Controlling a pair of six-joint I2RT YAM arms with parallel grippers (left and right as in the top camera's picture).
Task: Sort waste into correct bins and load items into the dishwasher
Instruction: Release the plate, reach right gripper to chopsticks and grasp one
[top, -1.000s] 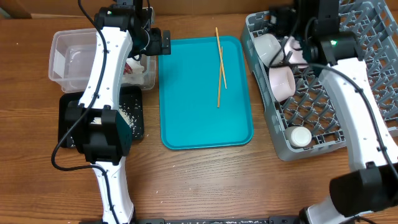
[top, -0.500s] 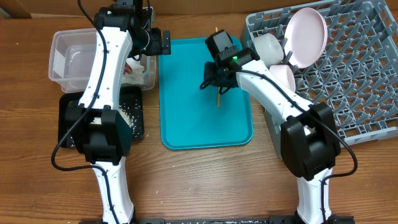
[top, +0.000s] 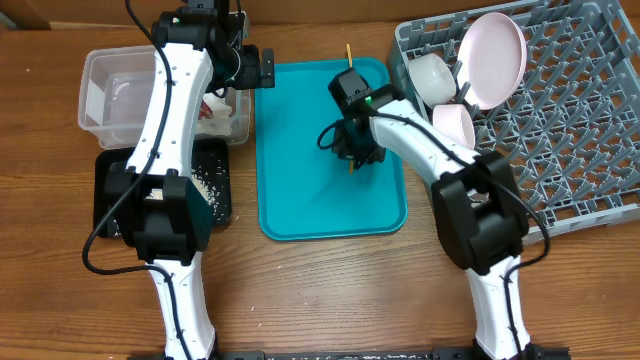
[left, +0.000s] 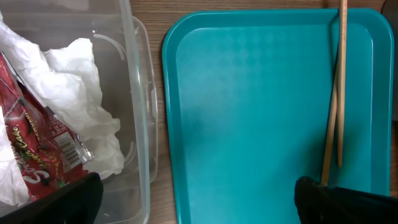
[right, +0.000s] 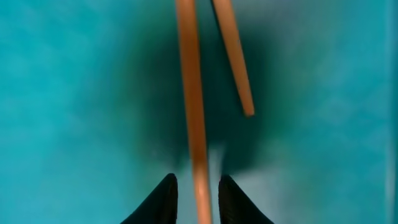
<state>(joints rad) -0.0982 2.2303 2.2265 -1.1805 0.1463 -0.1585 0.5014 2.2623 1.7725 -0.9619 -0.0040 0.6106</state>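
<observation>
The right gripper (right: 197, 182), jaws narrow, straddles one chopstick (right: 188, 93) on the teal tray (right: 62, 68), seemingly unpinched, the other chopstick (right: 233, 59) just to its right.

Illegible white script on red wrapper (left: 38, 152)

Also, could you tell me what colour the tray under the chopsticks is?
Teal tray; overhead shows it best.

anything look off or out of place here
Only the two chopsticks: they lie askew on the teal tray, ends uneven, one tip poking past its far rim. The right gripper has its jaws either side of the longer one.
</observation>
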